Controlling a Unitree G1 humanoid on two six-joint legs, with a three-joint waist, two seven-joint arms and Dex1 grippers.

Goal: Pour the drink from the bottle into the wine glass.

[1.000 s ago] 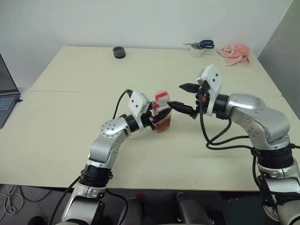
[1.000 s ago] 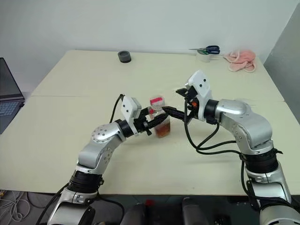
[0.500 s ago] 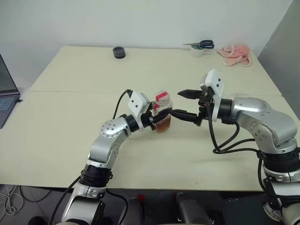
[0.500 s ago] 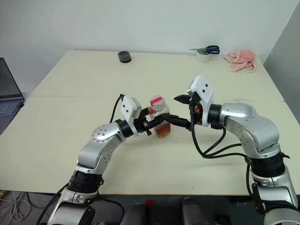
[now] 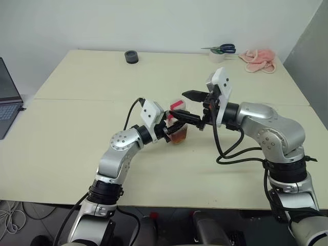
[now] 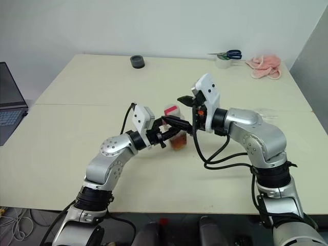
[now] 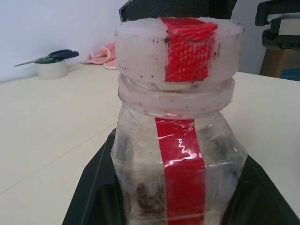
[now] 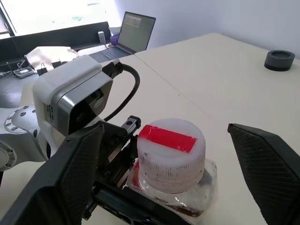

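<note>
the bottle [image 5: 178, 126] stands upright on the cream table [image 5: 77, 123], near the middle of it, with amber drink [image 5: 179, 137] filling its lower part and a whitish cap [image 8: 170, 145] marked by a red strip on top. the left pincer [image 5: 171, 131] is clamped tight on the bottle's body, its black fingers [image 7: 93, 187] pressed against both sides. the right pincer [image 5: 190, 106] sits level at cap height with its jaws spread wide, one finger [image 8: 70, 173] on each side of the cap and clear of it, holding nothing. a dark round object [image 5: 131, 57] lies at the far edge of the table, and a tape roll [image 5: 214, 56] with scissors [image 5: 221, 49] on it sits beside a pink cloth [image 5: 258, 59] at the far right corner. a laptop [image 5: 7, 100] is off to the left.
</note>
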